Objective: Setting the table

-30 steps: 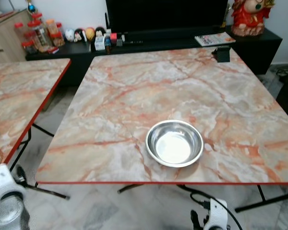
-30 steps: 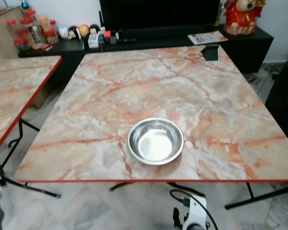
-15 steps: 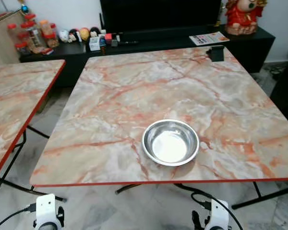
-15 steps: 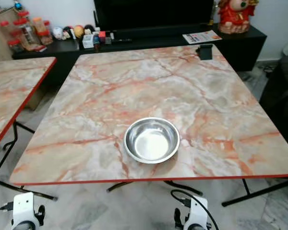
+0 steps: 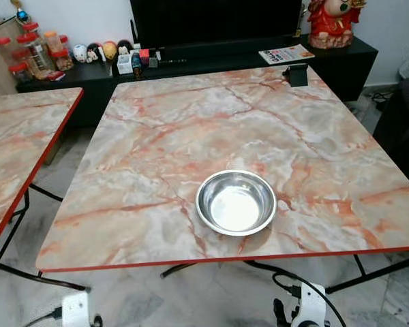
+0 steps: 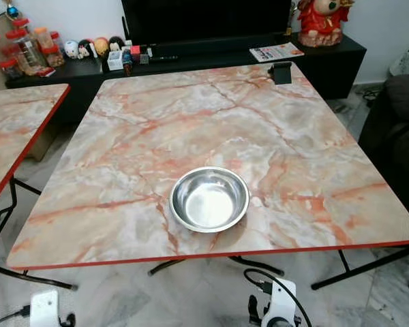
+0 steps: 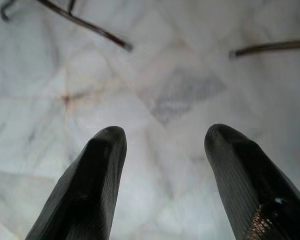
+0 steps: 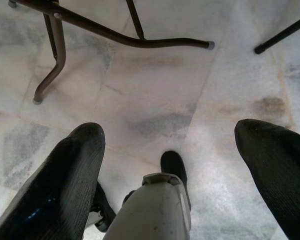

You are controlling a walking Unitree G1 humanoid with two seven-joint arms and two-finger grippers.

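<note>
Here the steel bowl (image 5: 236,202) sits empty on the marble worktop (image 5: 191,122), near its front edge. Both arms hang low; left gripper (image 7: 162,165) and right gripper (image 8: 170,150) are spread, empty. A careless reach could knock it off.

Right pincer (image 8: 172,132) fingers apart above marble floor (image 8: 155,90), table legs (image 8: 115,35).

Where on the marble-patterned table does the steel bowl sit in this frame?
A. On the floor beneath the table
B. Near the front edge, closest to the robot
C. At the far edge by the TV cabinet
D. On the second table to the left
B: the steel bowl rests upright on the table, close to its red front edge nearest the robot.
</note>
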